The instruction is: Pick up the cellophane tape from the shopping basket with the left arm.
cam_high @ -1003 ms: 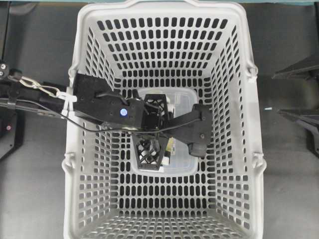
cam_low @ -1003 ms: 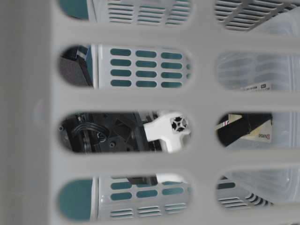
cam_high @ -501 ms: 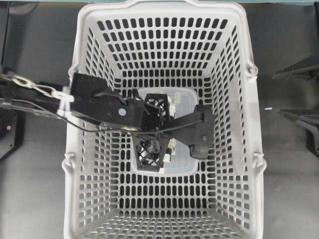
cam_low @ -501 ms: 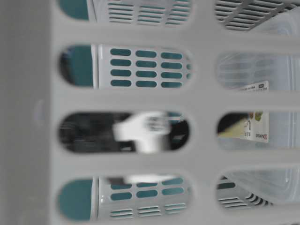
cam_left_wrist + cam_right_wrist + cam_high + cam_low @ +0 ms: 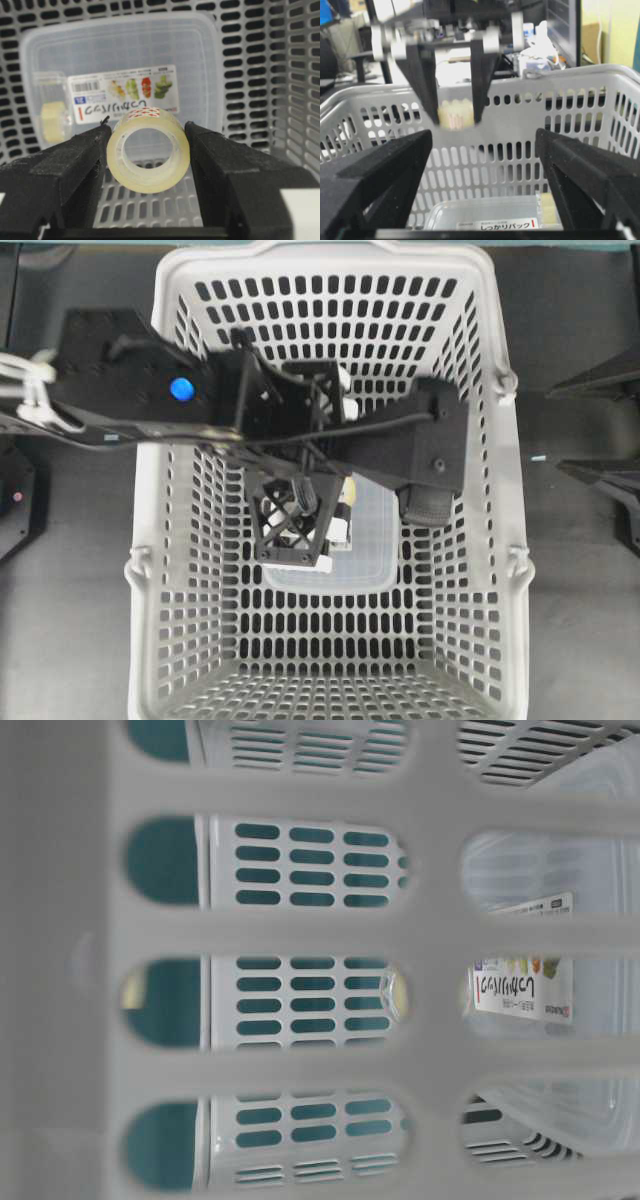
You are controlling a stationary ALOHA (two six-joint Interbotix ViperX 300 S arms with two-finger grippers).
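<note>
One cellophane tape roll (image 5: pixel 147 181) is clamped between the two fingers of the left hand (image 5: pixel 148 150), held above the floor of the single shopping basket (image 5: pixel 518 620). One clear pack (image 5: pixel 125 45) lies flat on that floor with a second pale roll (image 5: pixel 52 120) on top of it. The right hand (image 5: pixel 482 145), outside the basket, gapes empty.

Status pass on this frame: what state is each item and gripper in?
Pale yellowish cellophane tape roll: clamped between the left fingers, held above the pack.
Left gripper: shut on the roll.
Right gripper: open, empty.
Clear flat plastic pack: lying on basket floor.
Light-grey slotted shopping basket: upright.
</note>
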